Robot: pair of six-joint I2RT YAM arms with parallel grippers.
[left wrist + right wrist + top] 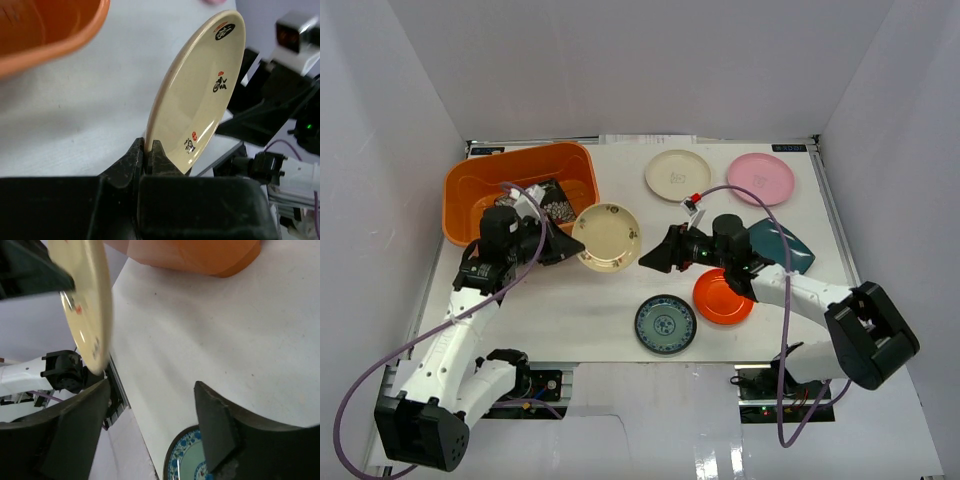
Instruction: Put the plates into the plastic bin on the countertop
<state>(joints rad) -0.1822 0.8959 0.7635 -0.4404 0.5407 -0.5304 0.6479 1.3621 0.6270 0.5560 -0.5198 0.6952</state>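
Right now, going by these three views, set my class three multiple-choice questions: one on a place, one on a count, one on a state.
1. Where is the black floral square plate?
A) in the plastic bin
B) on top of another plate
C) gripped by an arm

2. How many plates rest ungripped on the countertop, outside the bin?
A) three
B) five
C) seven

3. The right jaws are:
A) shut on a plate
B) open, holding nothing
C) shut and empty

Answers:
1 A: it lies on the bin's floor.
2 B: they are cream, pink, teal, red-orange and blue-patterned.
3 B: the right wrist view shows them apart with nothing between, while the left jaws grip the beige plate by its rim.
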